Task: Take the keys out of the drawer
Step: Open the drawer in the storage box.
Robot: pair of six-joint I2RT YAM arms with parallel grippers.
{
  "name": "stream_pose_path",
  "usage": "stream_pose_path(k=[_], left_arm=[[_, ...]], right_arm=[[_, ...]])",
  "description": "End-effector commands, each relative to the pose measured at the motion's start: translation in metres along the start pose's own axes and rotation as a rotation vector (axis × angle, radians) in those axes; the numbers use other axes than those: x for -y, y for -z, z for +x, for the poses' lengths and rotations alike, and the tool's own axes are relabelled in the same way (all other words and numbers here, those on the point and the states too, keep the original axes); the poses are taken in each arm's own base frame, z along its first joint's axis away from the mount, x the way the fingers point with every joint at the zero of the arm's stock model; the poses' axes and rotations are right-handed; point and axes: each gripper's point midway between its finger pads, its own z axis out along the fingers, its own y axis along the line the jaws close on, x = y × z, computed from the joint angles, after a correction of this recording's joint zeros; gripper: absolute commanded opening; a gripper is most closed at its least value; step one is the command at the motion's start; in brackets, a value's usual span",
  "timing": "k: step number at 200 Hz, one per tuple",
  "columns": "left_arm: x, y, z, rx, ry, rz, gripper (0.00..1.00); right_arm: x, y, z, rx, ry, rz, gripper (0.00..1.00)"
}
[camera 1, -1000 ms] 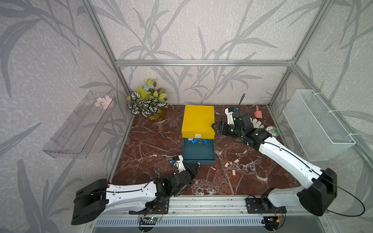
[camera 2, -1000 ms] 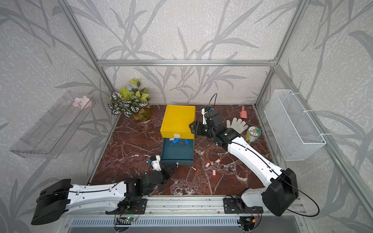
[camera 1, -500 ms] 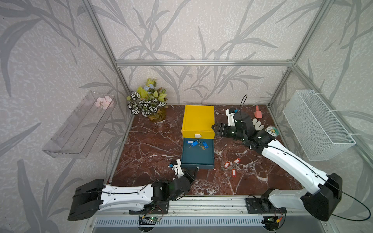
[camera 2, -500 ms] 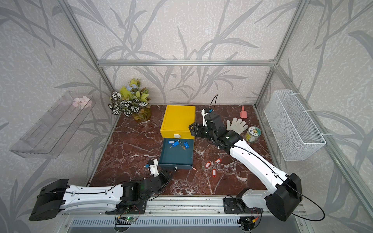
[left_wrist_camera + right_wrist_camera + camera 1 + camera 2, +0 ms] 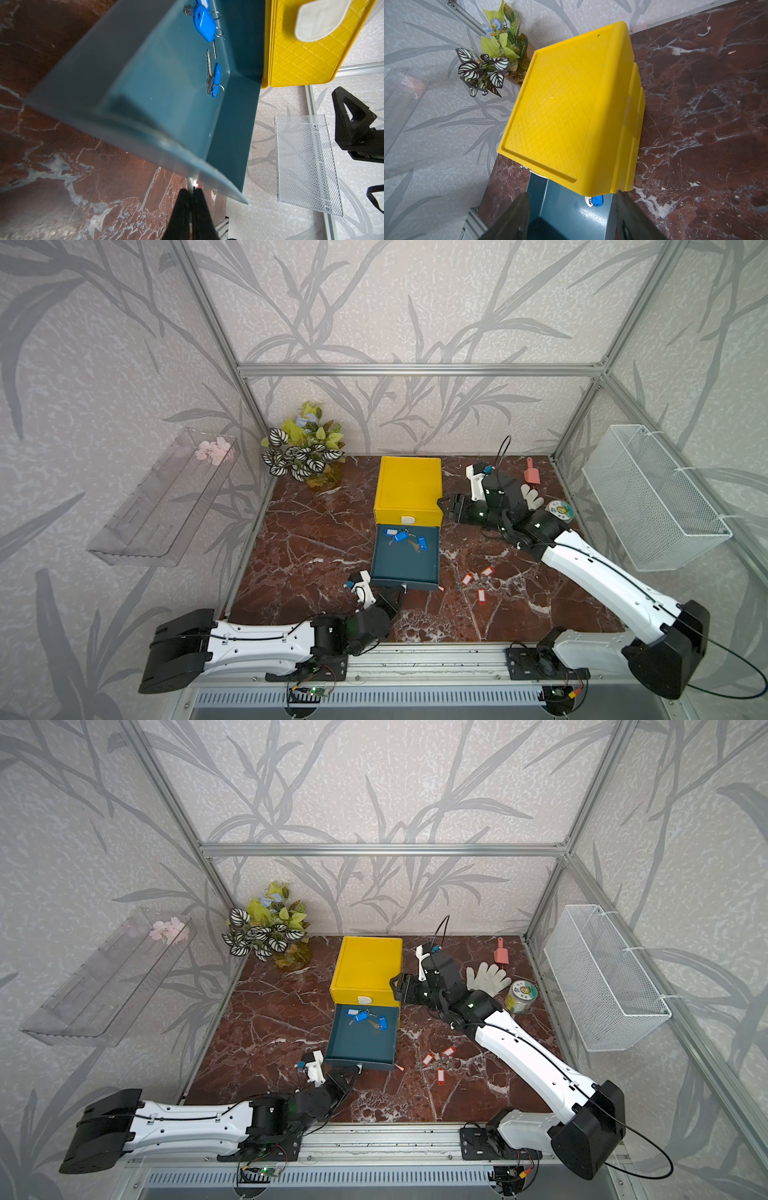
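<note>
The dark teal drawer (image 5: pixel 405 562) stands pulled out of the yellow cabinet (image 5: pixel 408 485). Keys with blue tags (image 5: pixel 401 536) lie at the drawer's back, and they also show in the left wrist view as blue-tagged keys (image 5: pixel 204 25) and in the right wrist view as one blue tag (image 5: pixel 597 201). My left gripper (image 5: pixel 400 592) is shut on the thin handle tab (image 5: pixel 192 179) at the drawer's front. My right gripper (image 5: pixel 444 504) stands open beside the cabinet's right front corner, holding nothing. More keys with red tags (image 5: pixel 476 578) lie on the table right of the drawer.
A potted plant (image 5: pixel 305 452) stands at the back left. A white glove (image 5: pixel 486 977), a pink scoop (image 5: pixel 531 475) and a round tin (image 5: pixel 560 509) lie behind my right arm. A wire basket (image 5: pixel 648 497) hangs on the right wall and a clear shelf (image 5: pixel 166 497) on the left.
The drawer has slid further out toward the front, drawn by my left gripper as the left arm pulled back. My right arm has barely shifted and stays open.
</note>
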Motion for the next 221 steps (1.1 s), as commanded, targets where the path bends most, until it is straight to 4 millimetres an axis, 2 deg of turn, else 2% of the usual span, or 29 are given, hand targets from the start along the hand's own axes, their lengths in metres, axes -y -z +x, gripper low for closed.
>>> stream_pose_path(k=[1, 27, 51, 62, 94, 112, 131, 159, 182, 201, 221], left_arm=[[0.005, 0.000, -0.002, 0.016, -0.024, 0.014, 0.07], [0.007, 0.000, 0.000, 0.009, -0.030, 0.018, 0.12], [0.009, 0.002, -0.001, 0.005, -0.037, 0.011, 0.35], [0.012, 0.004, -0.001, 0.001, -0.044, 0.015, 0.40], [0.021, 0.011, -0.002, -0.021, -0.081, 0.020, 0.41], [0.033, 0.021, -0.006, -0.026, -0.153, 0.013, 0.41], [0.054, 0.038, -0.022, 0.000, -0.251, 0.012, 0.41], [0.086, 0.062, -0.042, 0.041, -0.373, 0.068, 0.36], [0.105, 0.075, -0.064, 0.130, -0.483, 0.074, 0.32], [0.117, 0.077, -0.080, 0.153, -0.585, 0.024, 0.32], [0.111, 0.062, -0.095, 0.117, -0.617, -0.066, 0.32]], right_arm=[[-0.001, 0.009, -0.002, 0.017, 0.018, 0.004, 0.68], [-0.005, 0.013, -0.004, 0.025, 0.033, 0.003, 0.68], [-0.008, 0.018, -0.004, 0.027, 0.087, 0.023, 0.68], [-0.010, 0.021, -0.004, 0.029, 0.112, 0.031, 0.68], [-0.018, 0.028, 0.001, 0.032, 0.206, 0.039, 0.68], [-0.028, 0.033, 0.006, 0.020, 0.302, -0.003, 0.67], [-0.037, 0.039, 0.013, 0.015, 0.405, -0.054, 0.65], [-0.066, 0.053, 0.036, -0.055, 0.609, -0.243, 0.63], [-0.074, 0.055, 0.052, -0.112, 0.714, -0.300, 0.59], [-0.074, 0.049, 0.067, -0.176, 0.808, -0.307, 0.58], [-0.072, 0.041, 0.083, -0.226, 0.899, -0.301, 0.56]])
